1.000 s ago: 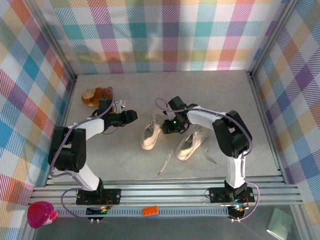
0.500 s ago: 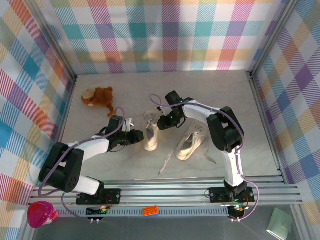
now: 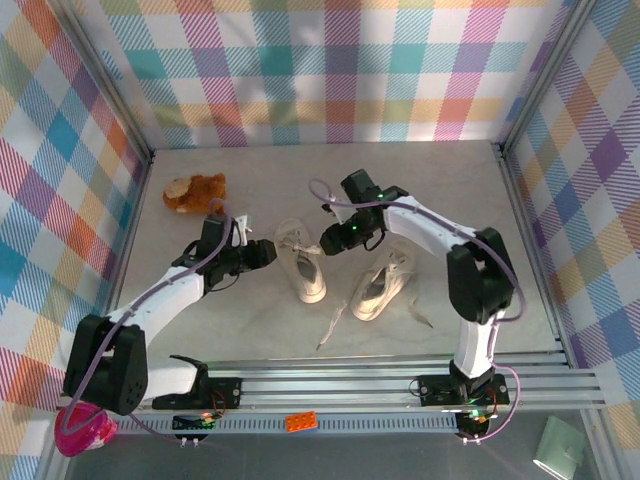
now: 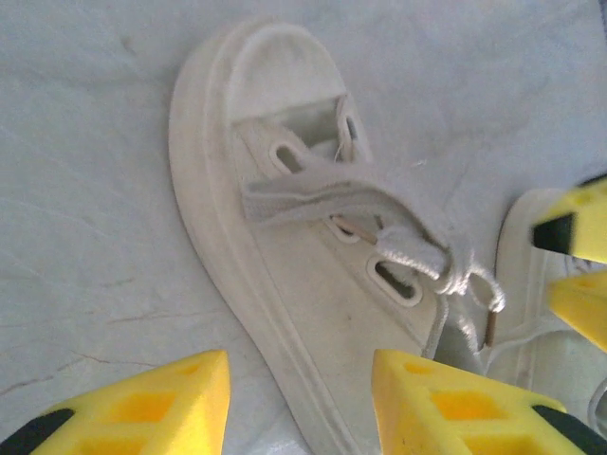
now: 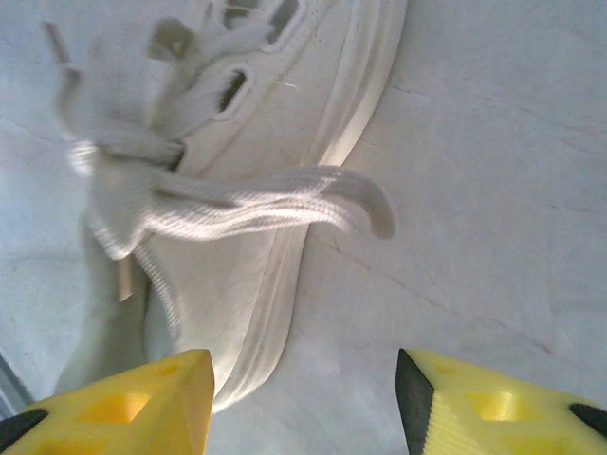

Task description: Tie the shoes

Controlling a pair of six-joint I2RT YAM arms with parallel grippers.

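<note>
1. The pair of small cream canvas low-top sneakers lies mid-table on the pale marbled tabletop (image 3: 450, 200), between the two arms. The left sneaker (image 3: 303, 265) sits beside the right sneaker (image 3: 378, 287), close but apart.
2. Done, as I judge it: the left sneaker's white lace is drawn across the eyelets into a small knot (image 4: 444, 268) near the tongue. One long flat lace loop (image 5: 285, 204) flops over the sole's edge. Whether this is a firm bow I cannot tell.
3. Left to do: the right sneaker's loose white lace ends (image 3: 331, 325) trail over the tabletop, untied. So roughly half the job appears to remain.
4. The left gripper (image 3: 264, 254) hangs just beside the left sneaker's outer side. In its wrist view its yellow fingers (image 4: 142, 403) stand well apart, holding nothing, with only the sole's rim showing between them.
5. The right gripper (image 3: 332, 241) hovers near that sneaker's far end. Its yellow fingers (image 5: 493, 398) are likewise spread and empty, and the lace loop lies free ahead of them.
6. A brown plush toy (image 3: 193, 190) rests at the far left, well apart from the sneakers.
</note>
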